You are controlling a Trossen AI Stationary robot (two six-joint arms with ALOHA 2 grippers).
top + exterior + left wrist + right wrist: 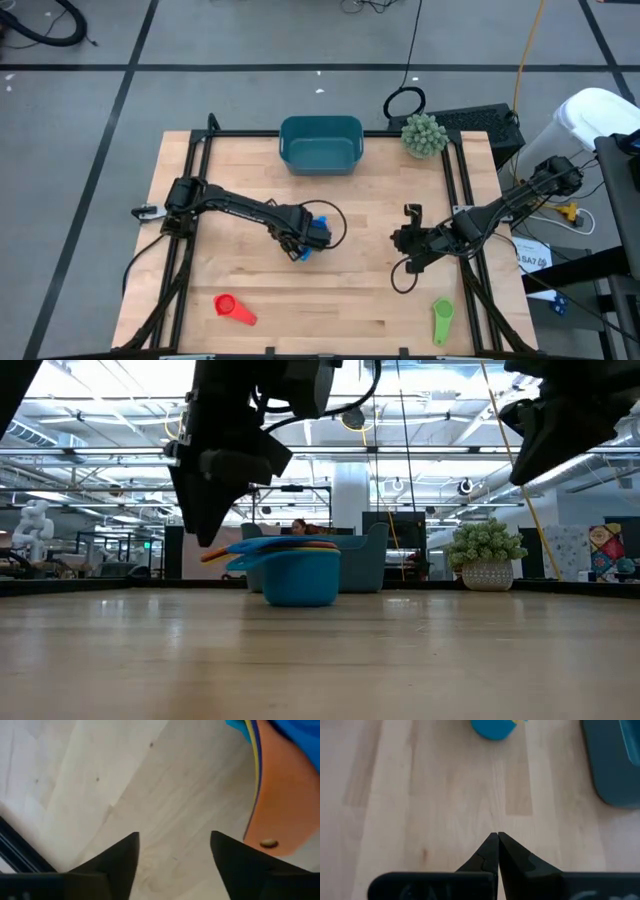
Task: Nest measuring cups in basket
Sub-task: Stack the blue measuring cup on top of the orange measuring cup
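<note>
L gripper is hovering mid-table w/ fingers spread apart, nothing between them. Right beside it the nested stack of cups is sitting on the wood – blue bowl at the bottom, yellow & orange handles poking out, orange one showing just off the L fingertips in the wrist view. From table height the stack is standing upright, handles fanning toward the L gripper, which is hanging just above them.

R gripper is waiting over the table's right half, tips pressed together, holding nothing, well apart from the stack.

Basket is resting at the far edge, centre, nothing visible in it, a clear stretch of table between it & the stack. Spiky green plant ball is sitting near the basket's right side.

Two loose cups are lying at the near edge: red cup front-left, green cup front-right, both well apart from the basket & from each other.
</note>
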